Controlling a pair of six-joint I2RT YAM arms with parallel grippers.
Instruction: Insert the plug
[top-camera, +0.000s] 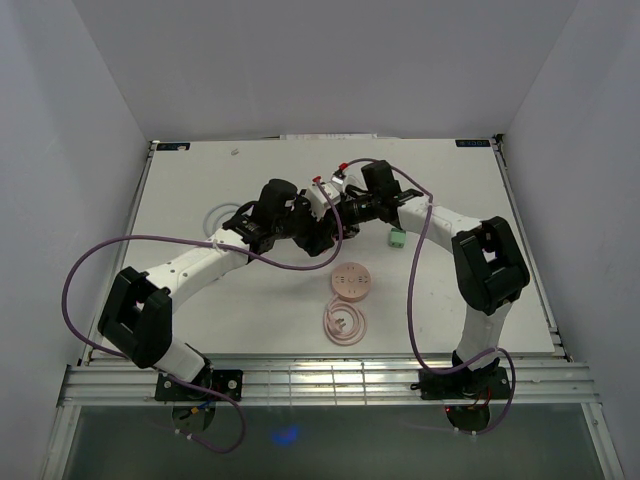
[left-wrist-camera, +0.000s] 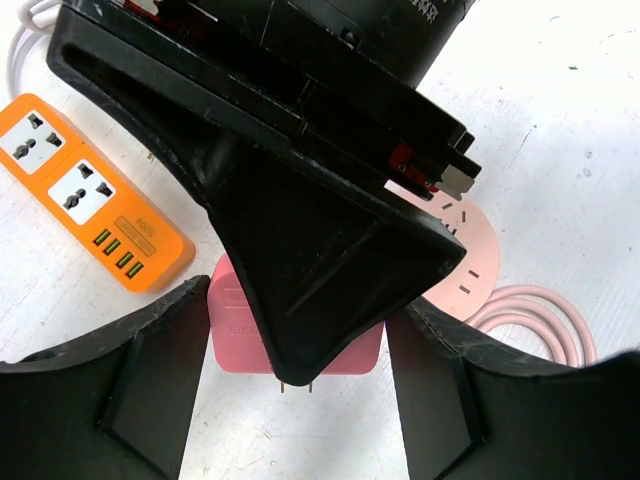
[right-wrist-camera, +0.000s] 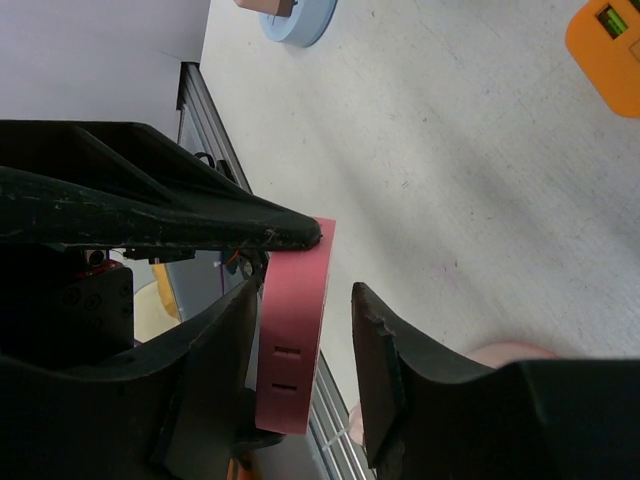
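Observation:
A pink plug (left-wrist-camera: 232, 335) with two metal prongs hangs in the air between both grippers, above the table. My left gripper (left-wrist-camera: 300, 305) has its fingers on the plug's two ends and appears shut on it. My right gripper (right-wrist-camera: 306, 292) straddles the same plug (right-wrist-camera: 292, 330): one finger lies against its flat side and the other stands a little off it, so it is open. In the top view the two grippers meet at mid-table, left (top-camera: 322, 228) and right (top-camera: 338, 208). A round pink socket (top-camera: 351, 281) lies just in front of them, also in the left wrist view (left-wrist-camera: 468, 250).
An orange power strip (left-wrist-camera: 90, 205) lies on the table under the grippers. A coiled pink cable (top-camera: 347, 323) lies in front of the round socket. A small green block (top-camera: 397, 238) sits to the right and a white cable loop (top-camera: 222, 212) to the left.

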